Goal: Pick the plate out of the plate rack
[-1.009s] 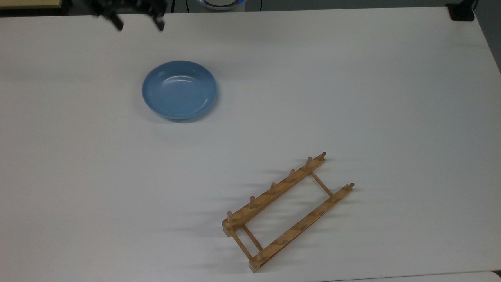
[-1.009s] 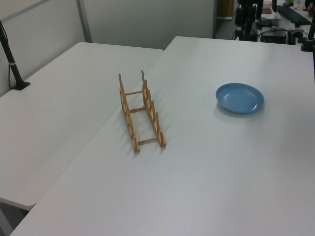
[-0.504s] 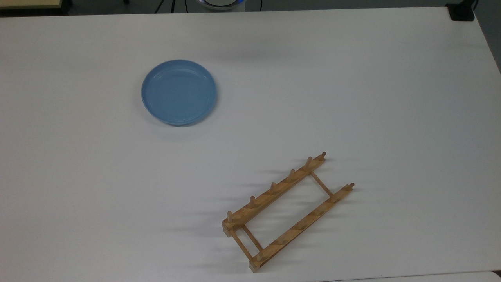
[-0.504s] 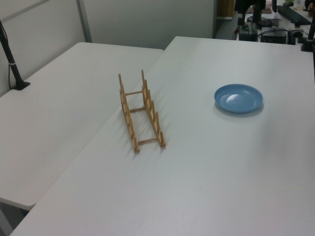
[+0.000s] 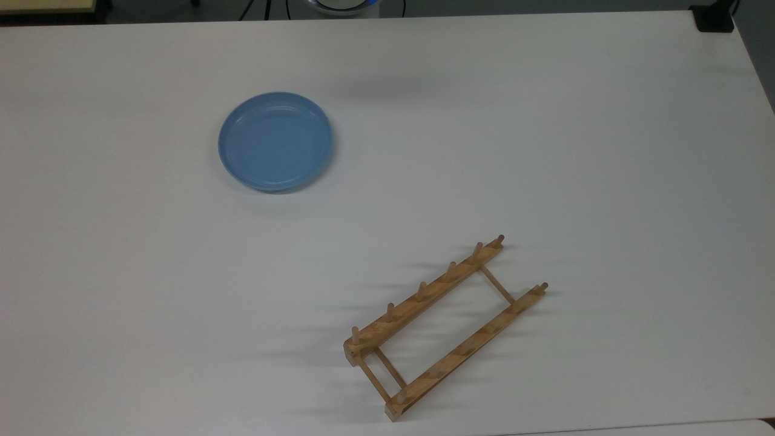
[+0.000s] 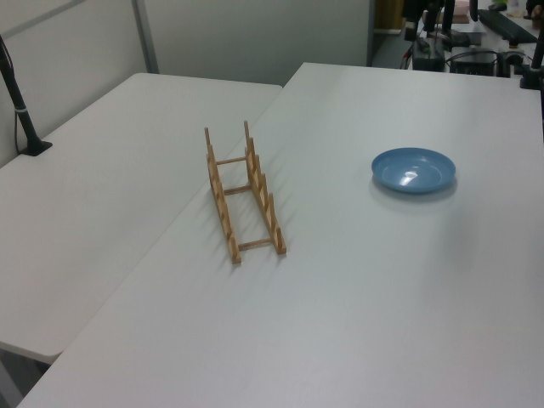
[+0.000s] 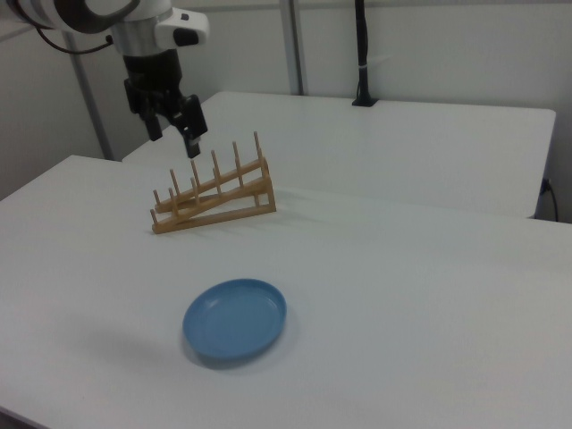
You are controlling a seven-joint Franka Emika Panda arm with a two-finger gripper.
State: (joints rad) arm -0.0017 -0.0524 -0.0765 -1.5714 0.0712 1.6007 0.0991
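Note:
The light-blue plate (image 5: pixel 275 141) lies flat on the white table, well apart from the plate rack (image 5: pixel 445 327). In the left view the plate (image 6: pixel 413 170) sits to the right of the wooden rack (image 6: pixel 244 191), whose slots hold nothing. In the right view the plate (image 7: pixel 235 320) rests near the front, with the rack (image 7: pixel 214 197) behind it. My gripper (image 7: pixel 174 141) hangs high in the air at the right view's upper left. It is open and holds nothing, and it touches neither the plate nor the rack.
A second white table (image 6: pixel 102 195) adjoins the first along a seam beside the rack. A black post (image 7: pixel 362 54) stands clamped at its far edge. A black block (image 5: pixel 714 18) sits at the top view's upper right corner.
The gripper at the top view's upper edge has risen out of that view. The plate, slightly tipped a second ago, has settled flat. The rack has not moved.

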